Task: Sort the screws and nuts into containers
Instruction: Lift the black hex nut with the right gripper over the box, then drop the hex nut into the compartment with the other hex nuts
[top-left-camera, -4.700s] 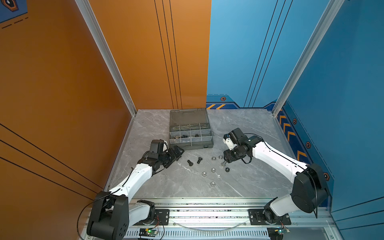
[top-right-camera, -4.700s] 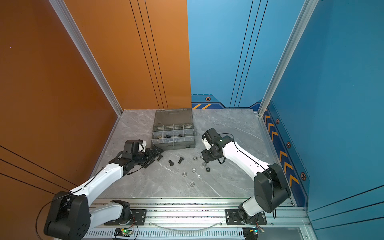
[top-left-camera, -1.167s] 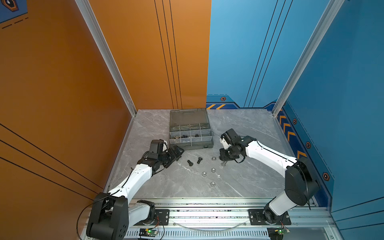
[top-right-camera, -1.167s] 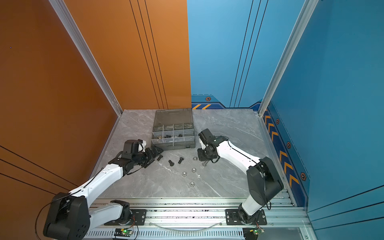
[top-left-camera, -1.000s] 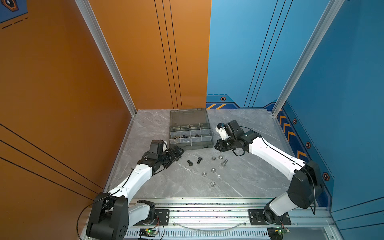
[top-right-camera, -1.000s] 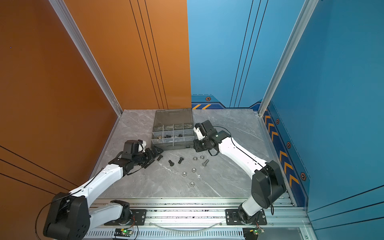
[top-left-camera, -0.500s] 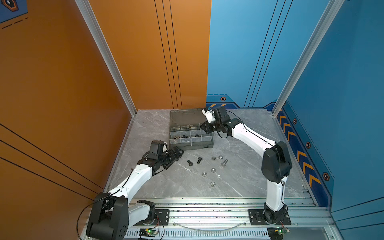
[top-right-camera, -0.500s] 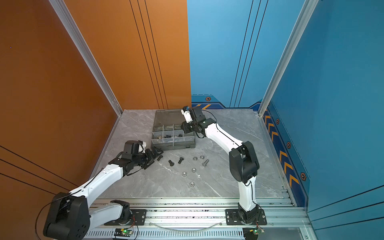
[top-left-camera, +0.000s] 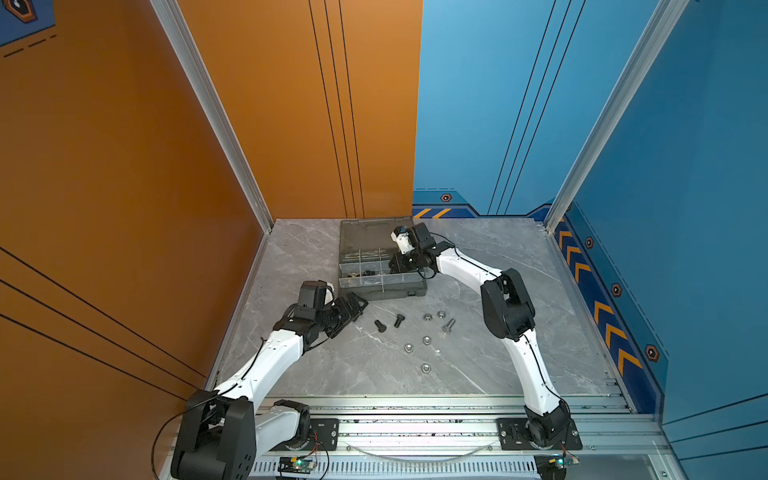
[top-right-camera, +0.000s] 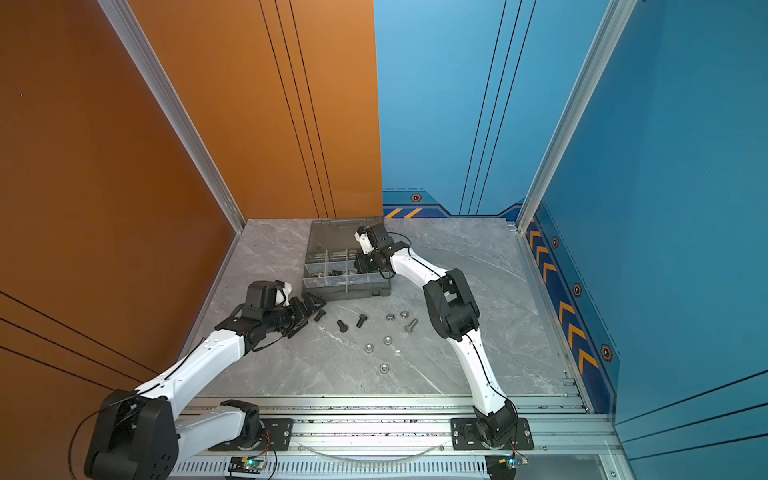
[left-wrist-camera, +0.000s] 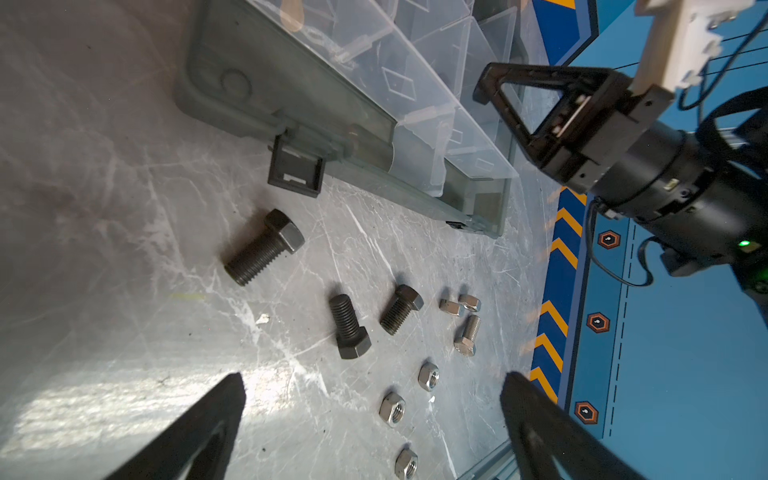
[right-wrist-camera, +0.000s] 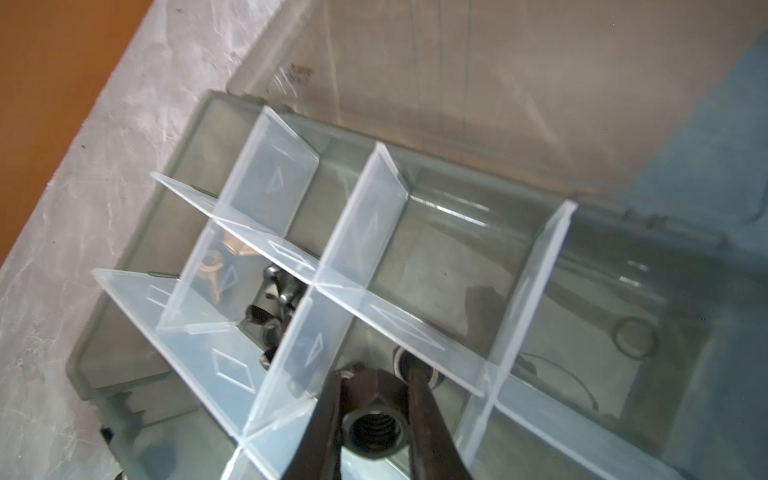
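Right tool (right-wrist-camera: 376, 380) pinches a dark metal hex nut (right-wrist-camera: 376, 432) over the three o'clock end of the dark grey plastic organiser case (top-left-camera: 376, 291); left tool (left-wrist-camera: 372, 381) gapes empty, stubby black bolts (left-wrist-camera: 351, 328) at its four o'clock

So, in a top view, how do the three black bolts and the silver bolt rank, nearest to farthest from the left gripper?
1. Black bolt, right beside the open left gripper, in front of the organiser.
2. Middle black bolt, further right.
3. Right-hand black bolt.
4. Silver bolt, farthest right.
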